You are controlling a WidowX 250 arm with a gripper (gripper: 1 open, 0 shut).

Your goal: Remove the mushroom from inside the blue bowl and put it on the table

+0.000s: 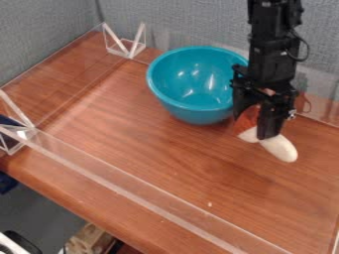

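The blue bowl (195,85) stands at the back middle of the table (146,159), and nothing shows inside it. My gripper (267,127) points down just right of the bowl, shut on the mushroom (280,148). The mushroom's cream-white part sticks out below and to the right of the black fingers (272,117). Its orange-red part shows at their left, beside the bowl's rim. The mushroom hangs at or just above the wood; whether it touches I cannot tell.
Low clear acrylic walls (119,193) run along the front and left edges of the table. A clear bracket (129,42) stands at the back left corner. Bare wood lies left of and in front of the bowl.
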